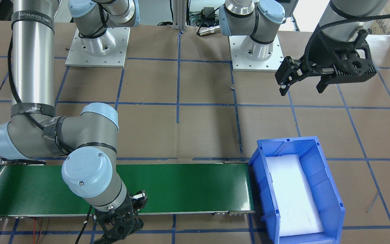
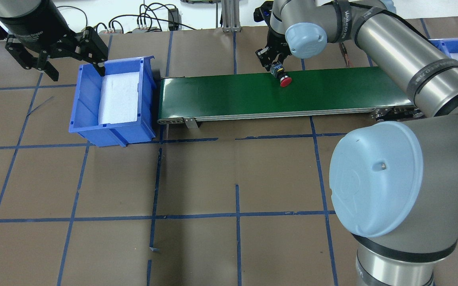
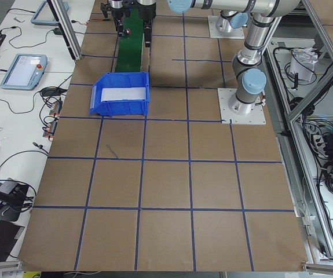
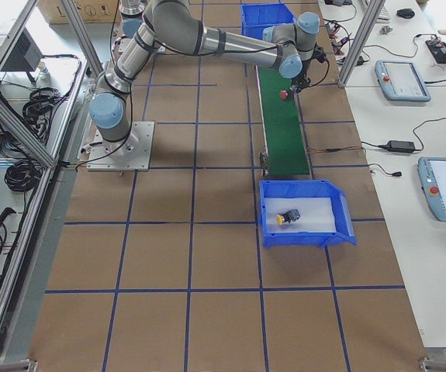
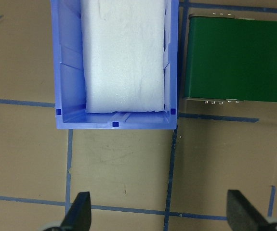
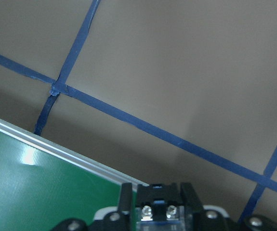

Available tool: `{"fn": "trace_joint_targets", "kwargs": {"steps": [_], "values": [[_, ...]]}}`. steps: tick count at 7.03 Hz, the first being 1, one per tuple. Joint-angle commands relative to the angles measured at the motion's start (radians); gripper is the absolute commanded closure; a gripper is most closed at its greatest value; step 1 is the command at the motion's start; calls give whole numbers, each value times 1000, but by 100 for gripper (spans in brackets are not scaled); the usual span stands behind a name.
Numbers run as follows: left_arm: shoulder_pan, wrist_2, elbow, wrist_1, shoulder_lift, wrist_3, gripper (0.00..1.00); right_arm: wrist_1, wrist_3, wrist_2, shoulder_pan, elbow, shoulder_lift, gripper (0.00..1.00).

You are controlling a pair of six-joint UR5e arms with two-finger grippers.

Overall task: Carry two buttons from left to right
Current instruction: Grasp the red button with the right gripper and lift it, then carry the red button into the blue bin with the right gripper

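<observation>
My right gripper (image 2: 273, 65) was closing on the red-capped button (image 2: 286, 82), its fingers around the contact block. The cap tilted down towards the near side, over the far edge of the green belt (image 2: 221, 95), about halfway along it. I could not tell whether the cap touched the belt. The left gripper (image 2: 76, 72) hung raised by the far left corner of the blue bin (image 2: 109, 133) at the belt's left end, jaws spread wide and empty. My right-side camera showed the yellow-capped button (image 4: 288, 218) lying on the white foam (image 2: 119, 97) at the bin's near end; elsewhere I saw only foam.
</observation>
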Motion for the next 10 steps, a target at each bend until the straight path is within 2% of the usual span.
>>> {"fn": "trace_joint_targets", "kwargs": {"steps": [1,4,7,10], "values": [[4,-1,-47,7,34,0,0,11,-78,-1,-31,-8,-13,92],[11,-1,-39,7,29,3,0,105,-199,1,-169,-37,-70,92],[11,-1,-30,9,20,9,0,197,-422,-4,-365,-39,-122,92],[11,-1,-29,9,19,9,0,225,-637,-58,-560,-60,-141,93]]}}
